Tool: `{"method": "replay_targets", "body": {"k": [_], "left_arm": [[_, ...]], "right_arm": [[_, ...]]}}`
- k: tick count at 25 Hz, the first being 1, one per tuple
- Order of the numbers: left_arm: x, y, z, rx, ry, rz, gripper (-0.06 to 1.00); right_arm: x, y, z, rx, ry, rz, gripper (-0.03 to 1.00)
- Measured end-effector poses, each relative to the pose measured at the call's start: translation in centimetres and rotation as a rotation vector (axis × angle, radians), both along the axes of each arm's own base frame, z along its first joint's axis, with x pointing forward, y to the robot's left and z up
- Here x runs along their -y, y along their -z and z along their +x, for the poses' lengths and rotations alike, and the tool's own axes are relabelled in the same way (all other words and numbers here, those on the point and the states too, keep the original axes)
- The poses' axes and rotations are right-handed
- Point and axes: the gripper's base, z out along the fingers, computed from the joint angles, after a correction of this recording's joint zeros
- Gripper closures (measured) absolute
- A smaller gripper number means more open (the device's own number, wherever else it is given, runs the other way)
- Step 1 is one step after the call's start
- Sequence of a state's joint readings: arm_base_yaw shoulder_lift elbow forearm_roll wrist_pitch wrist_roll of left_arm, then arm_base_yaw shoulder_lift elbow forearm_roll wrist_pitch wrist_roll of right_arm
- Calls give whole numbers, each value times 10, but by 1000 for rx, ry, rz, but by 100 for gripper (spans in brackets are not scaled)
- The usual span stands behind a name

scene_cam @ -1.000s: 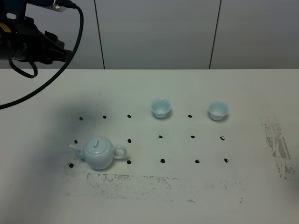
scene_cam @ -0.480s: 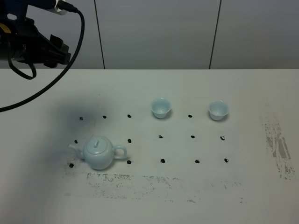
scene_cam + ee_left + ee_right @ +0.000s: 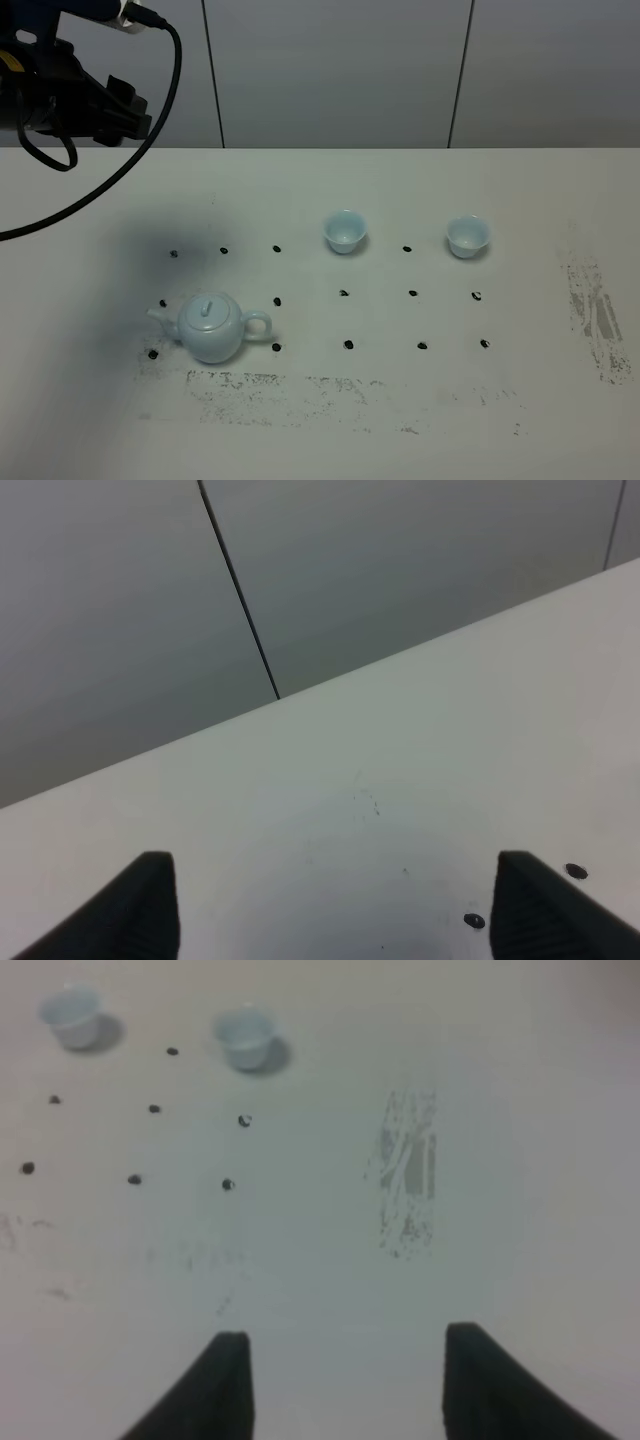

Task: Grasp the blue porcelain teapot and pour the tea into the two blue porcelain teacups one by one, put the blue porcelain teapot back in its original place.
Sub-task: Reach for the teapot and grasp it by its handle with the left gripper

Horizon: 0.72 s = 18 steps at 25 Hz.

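Exterior high view, near to far. A band of dark scuff marks (image 3: 300,392) is seen on the white worktop (image 3: 420,440) at the lower centre of the frame. Just beyond it, at the lower left, the blue porcelain teapot (image 3: 212,328) is stood upright with its lid on, the spout turned toward the left edge of the frame and the loop handle toward the right. A grid of small black dots (image 3: 348,345) is marked across the middle of the worktop. Farther back, the 2 blue porcelain teacups are set upright and well apart: 1 at the centre (image 3: 345,231), 1 to its right (image 3: 467,237). The left arm (image 3: 60,95) is held at the upper left of the frame, above the worktop's far edge and well apart from the teapot.

Left wrist view: the left gripper (image 3: 330,910) is shown with its fingers (image 3: 150,905) spread wide over bare worktop.

Right wrist view: the right gripper (image 3: 345,1380) is shown with its fingers (image 3: 220,1390) partly open, above the worktop, with both teacups well beyond them.
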<state>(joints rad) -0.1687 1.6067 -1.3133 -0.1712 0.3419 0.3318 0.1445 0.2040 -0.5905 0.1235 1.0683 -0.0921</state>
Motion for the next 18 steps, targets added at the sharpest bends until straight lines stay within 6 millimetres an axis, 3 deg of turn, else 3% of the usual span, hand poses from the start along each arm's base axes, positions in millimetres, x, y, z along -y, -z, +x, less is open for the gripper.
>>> {"method": "replay_targets", "body": {"k": [9,18], "left_arm": [[0,0,0,4,14,20,28],[0,0,0,0,16,22,28]], "right_arm": [[1,22,-31,99,-67,-17,59],[0,22,-32,103,-70,-8,68]]}}
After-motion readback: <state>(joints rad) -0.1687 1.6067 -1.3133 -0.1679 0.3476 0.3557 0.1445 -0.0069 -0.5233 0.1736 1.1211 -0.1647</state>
